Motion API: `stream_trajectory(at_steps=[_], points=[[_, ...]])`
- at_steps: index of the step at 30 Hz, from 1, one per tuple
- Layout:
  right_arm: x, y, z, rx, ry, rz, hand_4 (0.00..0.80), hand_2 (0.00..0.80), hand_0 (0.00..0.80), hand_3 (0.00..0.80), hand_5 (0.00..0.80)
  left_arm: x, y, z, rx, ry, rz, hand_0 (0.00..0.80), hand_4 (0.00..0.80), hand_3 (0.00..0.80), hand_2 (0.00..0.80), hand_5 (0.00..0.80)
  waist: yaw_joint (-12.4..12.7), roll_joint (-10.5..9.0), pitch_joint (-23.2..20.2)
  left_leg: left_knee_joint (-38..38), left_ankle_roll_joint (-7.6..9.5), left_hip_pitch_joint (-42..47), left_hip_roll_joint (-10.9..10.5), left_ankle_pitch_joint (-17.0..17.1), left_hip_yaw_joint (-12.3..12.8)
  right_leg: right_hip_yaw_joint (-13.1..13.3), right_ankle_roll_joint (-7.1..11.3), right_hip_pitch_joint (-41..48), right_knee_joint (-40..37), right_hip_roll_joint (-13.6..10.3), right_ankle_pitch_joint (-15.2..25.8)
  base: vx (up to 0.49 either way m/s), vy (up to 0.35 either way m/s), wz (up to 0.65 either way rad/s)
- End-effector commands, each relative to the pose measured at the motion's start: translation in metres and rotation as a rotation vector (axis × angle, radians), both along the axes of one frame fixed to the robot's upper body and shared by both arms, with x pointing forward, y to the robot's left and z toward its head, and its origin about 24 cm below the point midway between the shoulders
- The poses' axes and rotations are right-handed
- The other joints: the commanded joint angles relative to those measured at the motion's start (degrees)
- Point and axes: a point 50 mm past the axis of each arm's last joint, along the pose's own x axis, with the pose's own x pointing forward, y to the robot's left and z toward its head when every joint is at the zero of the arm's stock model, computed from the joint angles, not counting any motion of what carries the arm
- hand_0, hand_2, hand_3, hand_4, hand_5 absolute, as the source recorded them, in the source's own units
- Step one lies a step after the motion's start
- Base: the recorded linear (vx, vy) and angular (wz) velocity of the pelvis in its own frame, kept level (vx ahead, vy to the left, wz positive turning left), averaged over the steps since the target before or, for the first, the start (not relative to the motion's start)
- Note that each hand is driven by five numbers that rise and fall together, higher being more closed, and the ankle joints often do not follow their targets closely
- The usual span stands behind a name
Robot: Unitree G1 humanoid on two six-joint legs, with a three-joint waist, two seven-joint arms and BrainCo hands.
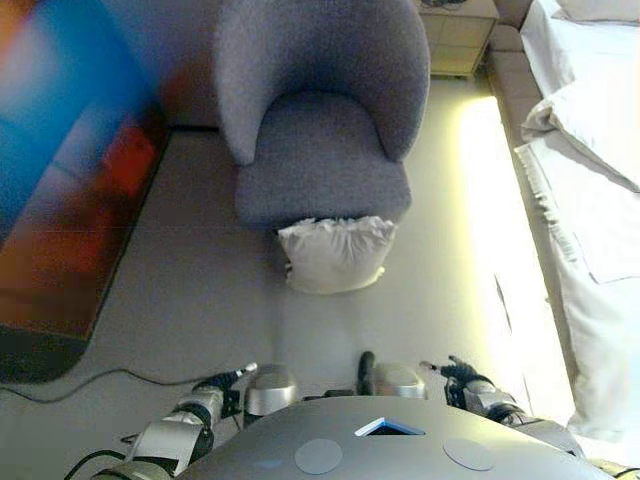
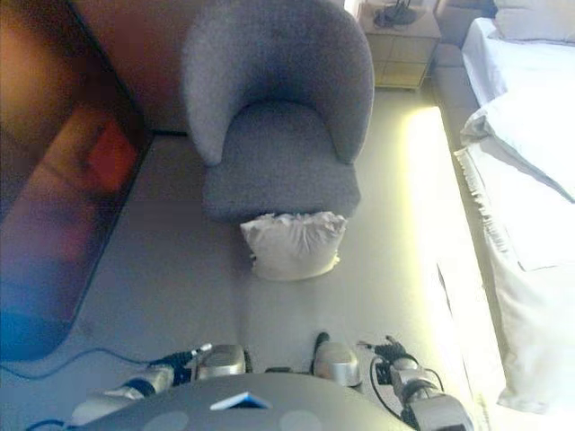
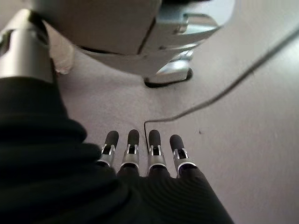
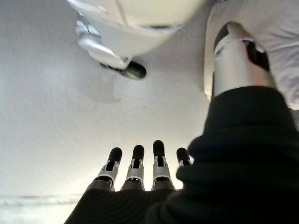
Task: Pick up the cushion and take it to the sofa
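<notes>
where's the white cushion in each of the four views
Left eye view: cushion on the floor at centre, against the front of the grey armchair.
Right eye view: cushion at centre, slightly left, below the same armchair.
Left wrist view: partly visible at upper left, behind the thumb.
Right wrist view: at upper right, partly behind the thumb.
Shared landmark: the armchair, in both eye views.
</notes>
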Motion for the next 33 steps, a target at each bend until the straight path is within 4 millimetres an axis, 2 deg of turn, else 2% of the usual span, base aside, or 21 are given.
stream_trajectory(at_steps=[1,5,7,10,13,15,16,20,23,25,28,30,31,32,33], points=[[0.007,-0.008,0.003,-0.027,-0.003,0.029,0.000,0.000,0.000,0.000,0.000,-0.018,-0.008,-0.004,-0.019,0.033,0.060,0.000,0.000,0.000,0.000,0.000,1.8,0.89,0.9,-3.1,4.23,-4.0,-1.7,-3.1,-0.8,2.4,2.21,5.0,1.3,2.3,-4.7,0.227,0.046,-0.14],[0.001,-0.010,0.002,-0.032,0.014,0.054,0.000,0.000,0.000,0.000,0.000,-0.027,-0.008,-0.005,-0.030,0.062,0.051,0.000,0.000,0.000,0.000,0.000,3.4,2.74,0.3,-12.9,3.09,-5.6,-2.3,1.0,1.0,4.7,2.60,10.1,-0.4,4.5,-7.9,0.325,0.052,-0.36],[-0.002,-0.009,0.001,-0.032,0.025,0.059,0.000,0.000,0.000,0.000,0.000,-0.033,-0.011,-0.006,-0.042,0.067,0.069,0.000,0.000,0.000,0.000,0.000,5.1,3.69,-0.4,-19.6,2.44,-7.3,-2.2,4.6,0.7,7.1,2.63,14.3,-1.1,5.5,-10.5,0.411,0.055,-0.44],[-0.007,-0.008,0.000,-0.030,0.052,0.050,0.000,0.000,0.000,0.000,0.000,-0.040,-0.012,-0.007,-0.032,0.078,0.094,0.000,0.000,0.000,0.000,0.000,6.7,4.11,-1.3,-24.3,1.87,-8.2,-1.6,7.2,0.1,9.8,2.71,18.2,-1.0,5.5,-13.5,0.438,0.050,0.14],[-0.014,-0.007,-0.002,-0.032,0.091,0.051,0.000,0.000,0.000,0.000,0.000,-0.045,-0.011,-0.007,-0.030,0.098,0.101,0.000,0.000,0.000,0.000,0.000,7.4,4.67,-2.6,-25.5,1.01,-9.2,0.2,8.1,0.8,10.4,2.96,20.4,-0.6,5.1,-16.7,0.475,0.098,-0.22],[-0.017,-0.007,-0.002,-0.036,0.108,0.052,0.000,0.000,0.000,0.000,0.000,-0.047,-0.012,-0.007,-0.032,0.104,0.114,0.000,0.000,0.000,0.000,0.000,7.5,4.84,-3.0,-25.7,0.79,-9.4,0.9,8.1,0.3,10.5,3.05,21.0,-0.6,4.4,-17.7,0.467,0.150,-0.19],[-0.017,-0.008,-0.002,-0.041,0.119,0.058,0.000,0.000,0.000,0.000,0.000,-0.048,-0.012,-0.007,-0.035,0.109,0.129,0.000,0.000,0.000,0.000,0.000,7.6,5.00,-3.1,-25.1,0.95,-9.1,1.5,7.7,-0.5,10.5,3.28,20.9,0.0,3.6,-18.2,0.402,0.156,-0.38],[-0.019,-0.007,-0.003,-0.034,0.127,0.047,0.000,0.000,0.000,0.000,0.000,-0.042,-0.009,-0.006,-0.026,0.122,0.100,0.000,0.000,0.000,0.000,0.000,7.6,4.68,-3.1,-20.5,1.84,-11.3,1.5,6.6,0.0,9.4,4.66,20.5,4.1,1.1,-18.7,0.475,0.200,-0.48],[-0.016,-0.002,-0.004,-0.004,0.102,0.033,0.000,0.000,0.000,0.000,0.000,-0.031,-0.002,-0.004,-0.013,0.103,0.066,0.000,0.000,0.000,0.000,0.000,8.1,2.81,-3.9,-15.9,5.36,-12.9,-1.6,3.2,-0.6,8.6,7.82,19.2,11.1,-2.0,-11.9,0.342,0.143,-0.32],[-0.010,0.003,-0.004,0.008,0.074,0.042,0.000,0.000,0.000,0.000,0.000,-0.023,0.005,-0.001,0.001,0.085,0.047,0.000,0.000,0.000,0.000,0.000,7.8,2.03,-4.7,-16.3,7.64,-11.2,-3.7,1.5,-1.4,8.7,10.45,15.4,18.9,-3.4,-3.8,0.345,0.146,0.07],[-0.005,0.004,-0.002,0.012,0.037,0.031,0.000,0.000,0.000,0.000,0.000,-0.014,0.013,0.002,0.021,0.061,0.033,0.000,0.000,0.000,0.000,0.000,6.9,3.11,-5.4,-16.9,9.52,-7.7,-5.1,-0.9,-2.3,8.0,10.71,8.7,30.9,-4.2,2.8,0.409,0.169,0.18],[0.000,0.004,-0.001,0.018,0.014,0.025,0.000,0.000,0.000,0.000,0.000,-0.008,0.015,0.003,0.027,0.047,0.038,0.000,0.000,0.000,0.000,0.000,5.4,4.01,-5.5,-18.0,10.26,-4.4,-5.8,-1.9,-2.8,7.9,9.95,2.8,33.8,-2.8,3.9,0.352,0.112,0.12],[0.001,0.004,-0.001,0.022,0.008,0.023,0.000,0.000,0.000,0.000,0.000,-0.006,0.015,0.003,0.024,0.042,0.036,0.000,0.000,0.000,0.000,0.000,4.5,4.05,-5.2,-18.8,10.39,-2.9,-6.4,-2.1,-3.3,7.3,9.65,0.6,33.2,-1.7,3.0,0.338,0.065,0.21],[0.003,0.004,-0.001,0.026,-0.005,0.019,0.000,0.000,0.000,0.000,0.000,-0.002,0.015,0.004,0.016,0.036,0.030,0.000,0.000,0.000,0.000,0.000,3.3,4.27,-4.7,-19.7,10.27,-1.0,-6.9,-2.2,-3.6,5.6,9.19,-2.3,31.4,-0.4,1.3,0.323,0.034,0.27],[0.005,0.004,0.000,0.027,-0.014,0.023,0.000,0.000,0.000,0.000,0.000,0.003,0.014,0.005,0.008,0.029,0.030,0.000,0.000,0.000,0.000,0.000,2.4,4.69,-4.3,-20.5,10.00,1.0,-7.0,-2.7,-3.9,3.6,8.67,-5.2,29.3,-0.3,0.1,0.312,0.009,0.30]])
